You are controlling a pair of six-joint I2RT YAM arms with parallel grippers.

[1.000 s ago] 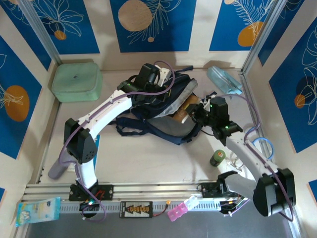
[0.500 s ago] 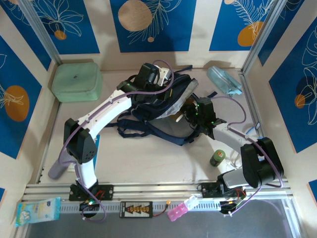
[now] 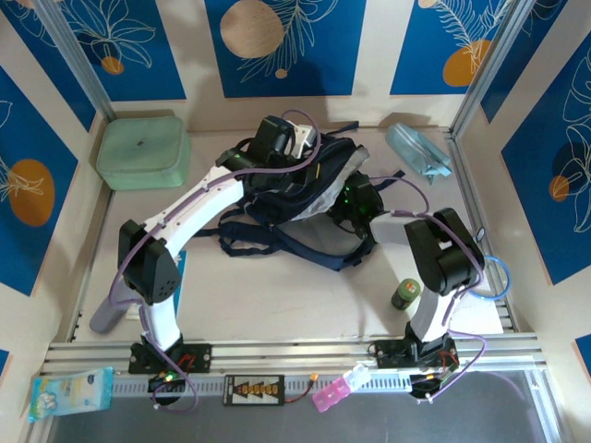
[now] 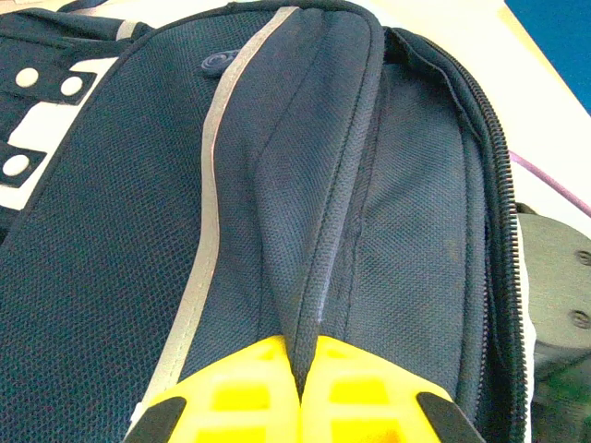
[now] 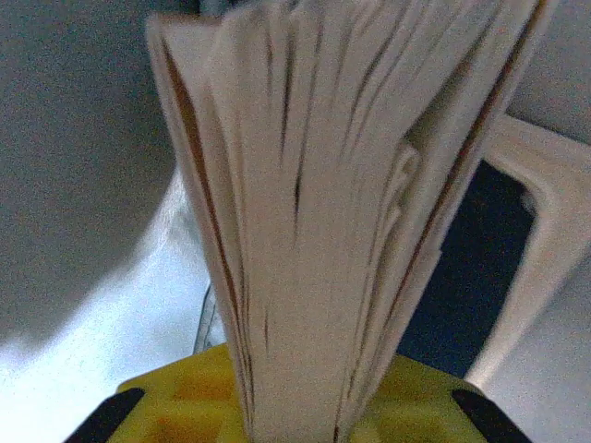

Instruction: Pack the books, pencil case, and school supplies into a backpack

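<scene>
The navy backpack (image 3: 300,198) lies at the back middle of the table, its opening facing right. My left gripper (image 3: 279,146) is shut on a fold of the backpack's upper edge (image 4: 314,277), its yellow fingertips (image 4: 240,397) pinching the fabric beside the pale stripe. My right gripper (image 3: 355,201) sits at the backpack's mouth, shut on a book. From the right wrist, the book's fanned cream pages (image 5: 342,212) rise between the yellow fingers (image 5: 416,406), with grey lining (image 5: 74,138) around them. The pale-blue pencil case (image 3: 417,148) lies at the back right.
A mint-green boxy case (image 3: 143,152) stands at the back left. A small green bottle (image 3: 404,293) stands by the right arm's base. A wipes pack (image 3: 69,392) and a pink item (image 3: 334,392) lie on the front rail. Dark straps (image 3: 277,242) trail toward me.
My right gripper has pushed left into the backpack's opening with the book, whose tan cover is no longer visible from above. The left gripper has kept its hold.
</scene>
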